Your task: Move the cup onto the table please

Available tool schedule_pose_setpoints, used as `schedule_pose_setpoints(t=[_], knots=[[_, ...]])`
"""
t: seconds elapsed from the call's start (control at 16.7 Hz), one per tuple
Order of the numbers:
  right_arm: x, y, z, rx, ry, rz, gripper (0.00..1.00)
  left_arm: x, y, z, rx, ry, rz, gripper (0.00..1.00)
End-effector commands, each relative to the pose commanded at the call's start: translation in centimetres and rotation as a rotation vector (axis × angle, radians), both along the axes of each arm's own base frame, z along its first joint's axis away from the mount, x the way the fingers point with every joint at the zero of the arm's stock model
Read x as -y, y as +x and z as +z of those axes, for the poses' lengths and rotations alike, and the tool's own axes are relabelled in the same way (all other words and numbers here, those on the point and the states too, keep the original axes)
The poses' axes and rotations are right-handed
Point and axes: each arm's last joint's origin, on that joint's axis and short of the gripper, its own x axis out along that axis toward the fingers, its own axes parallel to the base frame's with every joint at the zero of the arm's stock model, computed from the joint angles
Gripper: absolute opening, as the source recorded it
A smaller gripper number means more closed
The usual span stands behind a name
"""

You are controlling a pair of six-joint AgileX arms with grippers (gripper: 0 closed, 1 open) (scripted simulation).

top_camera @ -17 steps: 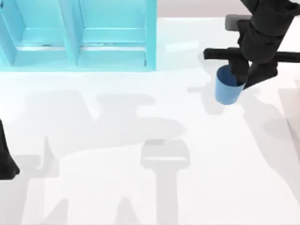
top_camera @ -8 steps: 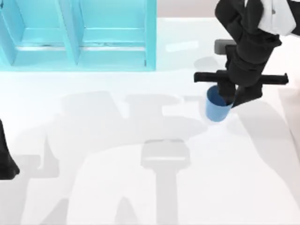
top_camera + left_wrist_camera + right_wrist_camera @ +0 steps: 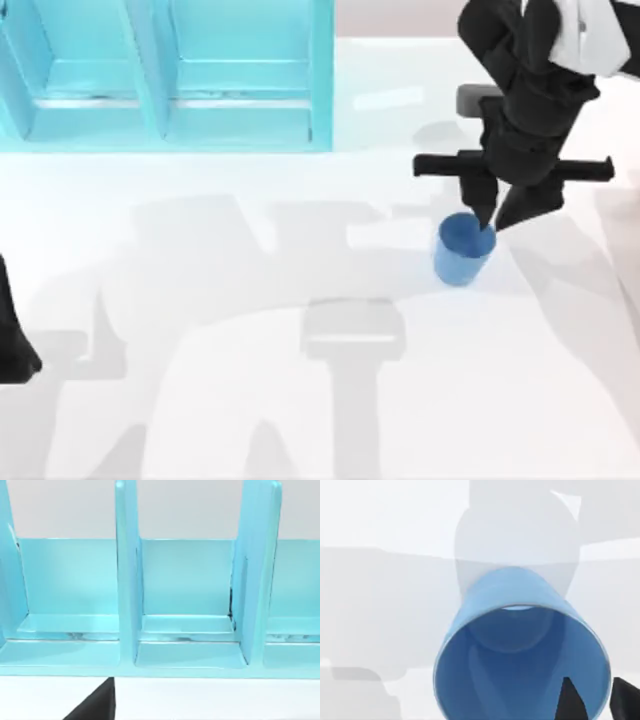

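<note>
Since half a second ago our right gripper [image 3: 487, 218] has stayed about where it was, at the rim of the small plain blue handleless cup [image 3: 461, 250], and the cup now sits a touch lower in the top view, upright on the broad glossy white table [image 3: 300, 400]. A second ago the cup was higher and further right, up against the gripper body.

Now: cup stands on the table's right half, well clear of the light blue compartmented shelf unit [image 3: 170, 75] at top left. Gripper fingertips straddle the cup's far rim; in the right wrist view one dark finger [image 3: 572, 700] is inside the cup [image 3: 520, 650] and the other outside. We can't tell if they're pinching the wall or released.

Left arm [image 3: 12, 340] is parked at the left edge; its wrist camera faces the shelf [image 3: 125, 580].
</note>
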Motion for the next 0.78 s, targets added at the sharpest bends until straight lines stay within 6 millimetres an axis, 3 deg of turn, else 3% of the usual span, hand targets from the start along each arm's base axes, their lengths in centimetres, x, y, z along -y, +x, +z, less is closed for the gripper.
schedule_pose_setpoints(t=[0.42,0.78], knots=[[0.00,0.00,0.00,0.000,0.000,0.000,0.98,0.00,0.00,0.00,0.000,0.000,0.000,1.00],[0.00,0.00,0.00,0.000,0.000,0.000,1.00,0.00,0.00,0.00,0.000,0.000,0.000,1.00]])
